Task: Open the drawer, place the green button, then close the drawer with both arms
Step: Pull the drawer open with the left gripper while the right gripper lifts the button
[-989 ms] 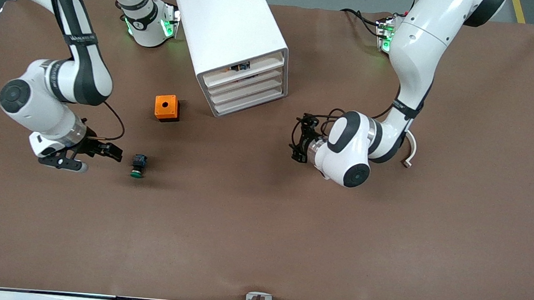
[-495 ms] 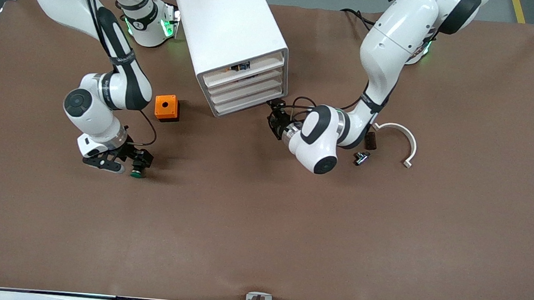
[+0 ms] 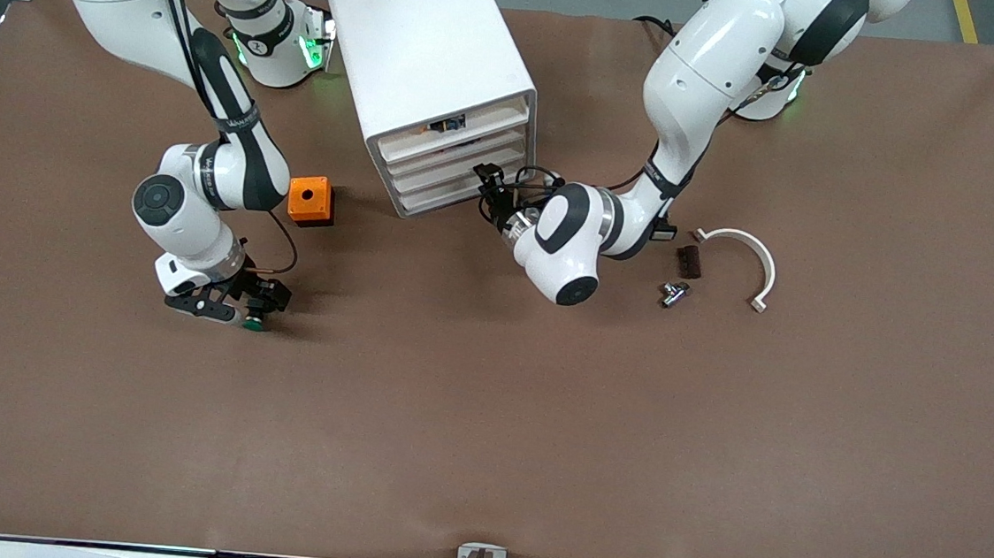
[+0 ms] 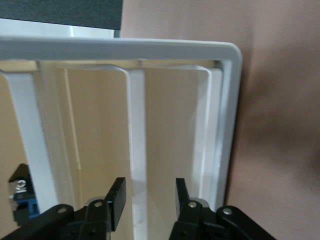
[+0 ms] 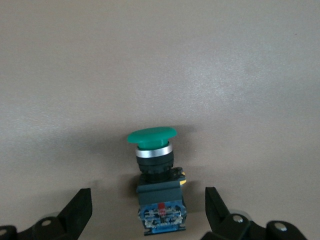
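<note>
The green-capped button [image 3: 255, 323] lies on its side on the brown table, nearer to the front camera than the orange box. My right gripper [image 3: 263, 300] is down at it and open. In the right wrist view the button [image 5: 156, 170] lies between the two spread fingertips of the right gripper [image 5: 147, 212], with gaps on both sides. The white cabinet [image 3: 426, 52] has all four drawers shut. My left gripper [image 3: 489, 183] is at the lower plain drawer fronts [image 3: 455, 185]. In the left wrist view the left gripper [image 4: 148, 197] is open and straddles a white drawer edge [image 4: 137, 150].
The orange box [image 3: 309, 200] with a round hole stands beside the cabinet toward the right arm's end. Toward the left arm's end lie a white curved piece [image 3: 752, 255], a small dark block [image 3: 689, 261] and a small white-capped button [image 3: 671, 293].
The right gripper has moved to the green button, which now lies between its open fingers. The left gripper has swung up to the cabinet's drawer fronts, uncovering the small parts.
</note>
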